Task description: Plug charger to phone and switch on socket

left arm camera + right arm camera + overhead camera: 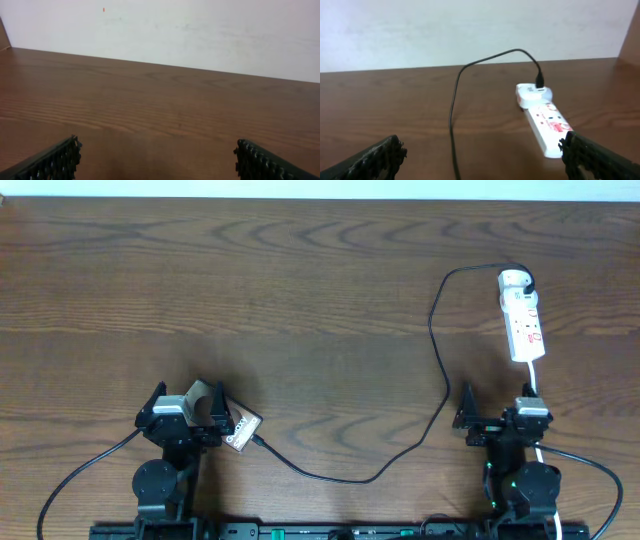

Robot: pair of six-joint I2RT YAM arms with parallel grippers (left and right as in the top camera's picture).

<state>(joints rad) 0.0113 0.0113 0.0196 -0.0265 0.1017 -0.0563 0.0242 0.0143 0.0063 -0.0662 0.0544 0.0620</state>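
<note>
Reading both sets of fingers as spread wide, with nothing between them. Left gripper [157,146]: pads [52,161] sit at the frame's bottom corners, bare table [165,100] ahead. Right gripper [481,145]: same spread. The cable [454,130] runs up between the pads, and the socket [545,117] is at 1 o'clock, well apart.

Overhead: the phone [243,431] sits just beside the left gripper at its 4 o'clock, partly tucked under the left arm [165,455]. The left wrist cam doesn't see it. The cable tip lies at the phone's 4 o'clock edge; resting there or seated, can't tell. Its other end is plugged in at the socket's 12 o'clock end. A white cord [533,378] leaves the socket's 6 o'clock end toward the right arm [530,480].

Risks:
- Treating the tip as seated when it's only resting there means no charge.
- Left arm working blind near the phone could nudge it and pull the tip off.
- Right fingers pressing on a light, loose socket could slide it, drag the cable and tug the phone end.
- White cord is close to the right arm and could snag.
</note>
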